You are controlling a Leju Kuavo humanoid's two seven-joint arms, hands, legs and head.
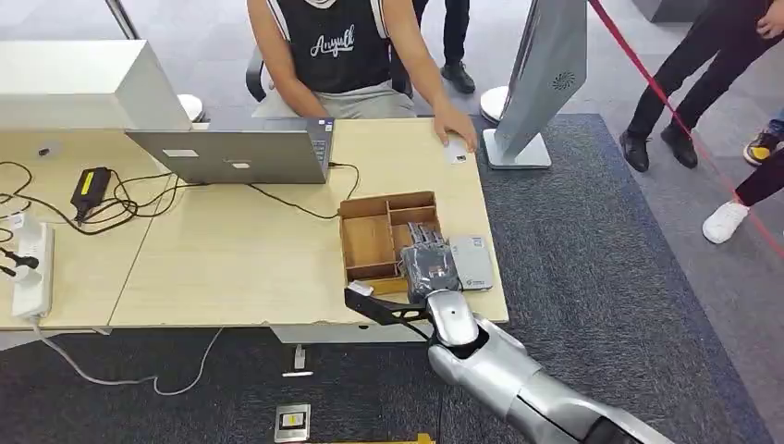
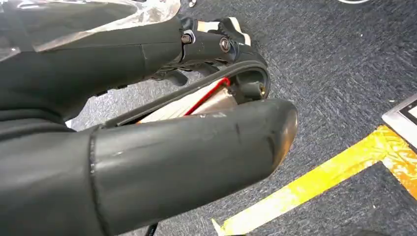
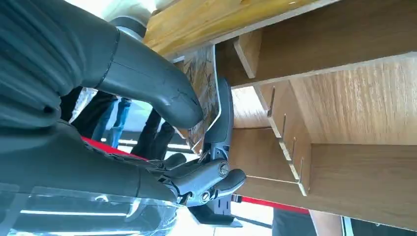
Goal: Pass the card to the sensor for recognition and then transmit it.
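Observation:
My right hand (image 1: 430, 264) hangs over the right-hand compartments of the wooden divided box (image 1: 370, 242) at the desk's front right. In the right wrist view the thumb (image 3: 152, 83) and a dark finger pinch a patterned card (image 3: 204, 73), held on edge just above the box's partitions (image 3: 285, 137). A flat grey card sensor (image 1: 472, 262) lies on the desk right beside the box and the hand. My left hand (image 2: 147, 157) hangs over the carpet, holding nothing, with its thumb apart from the fingers.
A person sits at the far side of the desk (image 1: 240, 259), their hand by a small white card (image 1: 456, 151). A laptop (image 1: 231, 153), cables, a power strip (image 1: 30, 268) and a tall grey screen stand (image 1: 545, 74) are around. More people stand at right.

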